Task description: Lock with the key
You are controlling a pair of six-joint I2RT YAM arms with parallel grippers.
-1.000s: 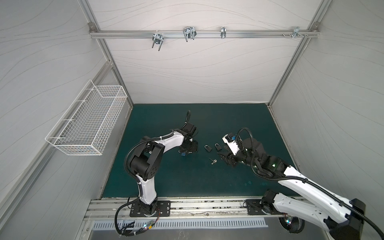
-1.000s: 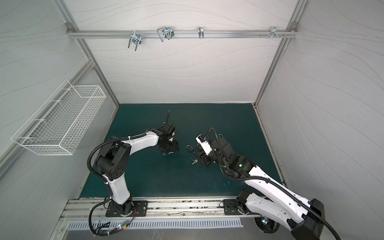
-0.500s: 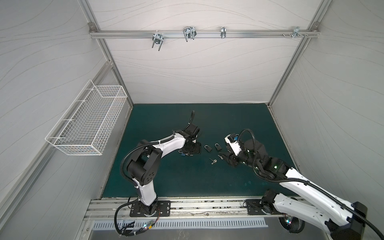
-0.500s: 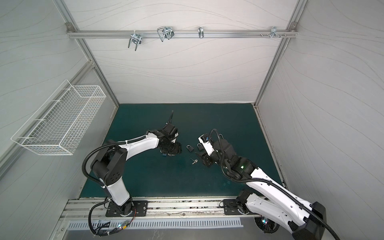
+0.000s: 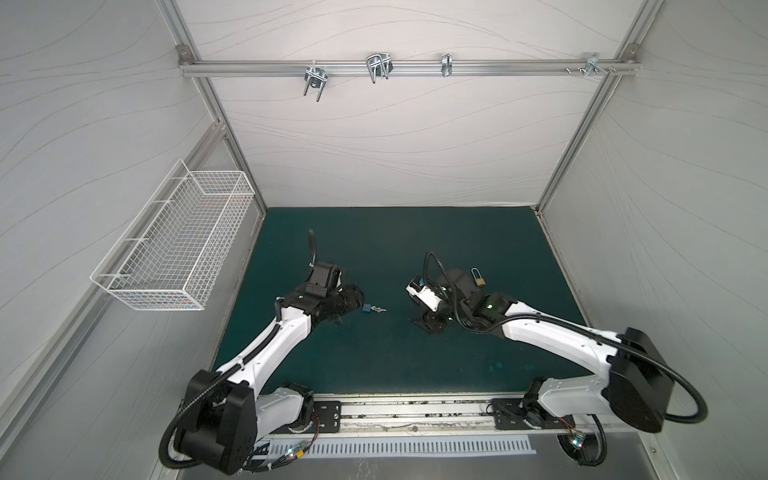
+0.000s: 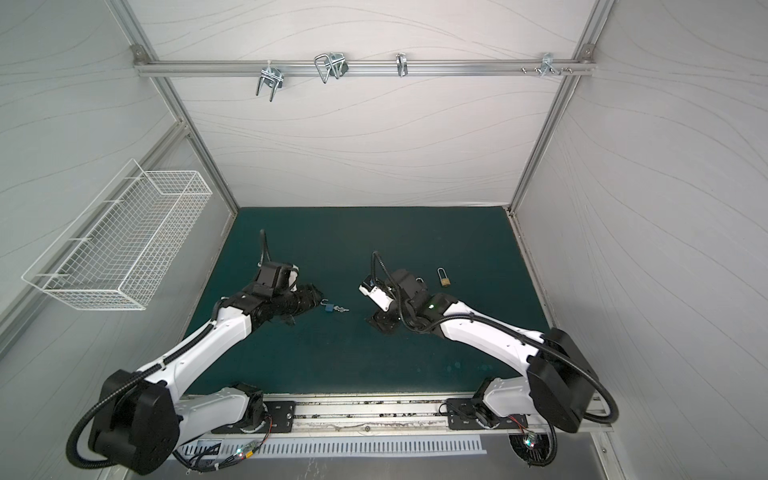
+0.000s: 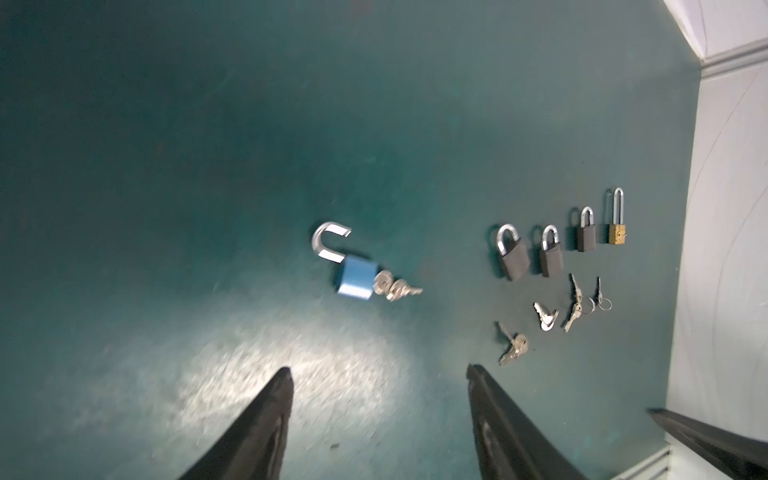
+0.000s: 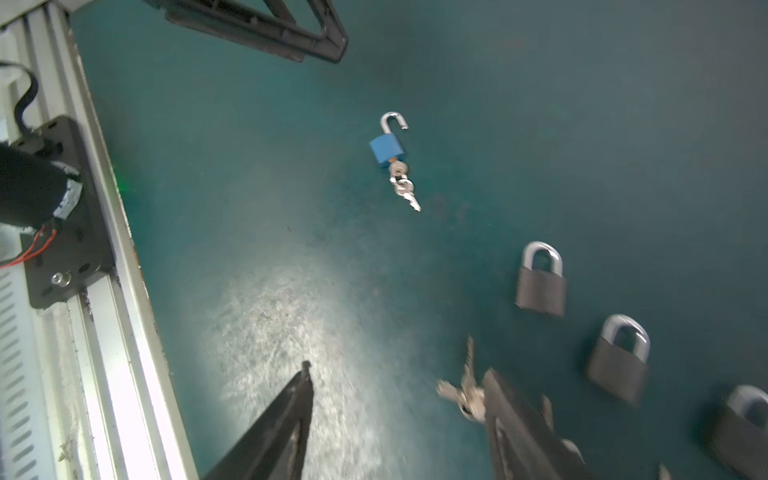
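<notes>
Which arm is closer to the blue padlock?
Left. The left arm ends right beside the blue padlock; the right arm ends farther off, by the grey padlocks.

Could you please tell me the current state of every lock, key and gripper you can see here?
blue padlock: shackle open
key: inserted in the blue padlock
three grey padlocks: shackles shut
brass padlock: shackle shut
loose keys: lying on the mat, in no lock
left gripper: open, holding nothing
right gripper: open, holding nothing
</notes>
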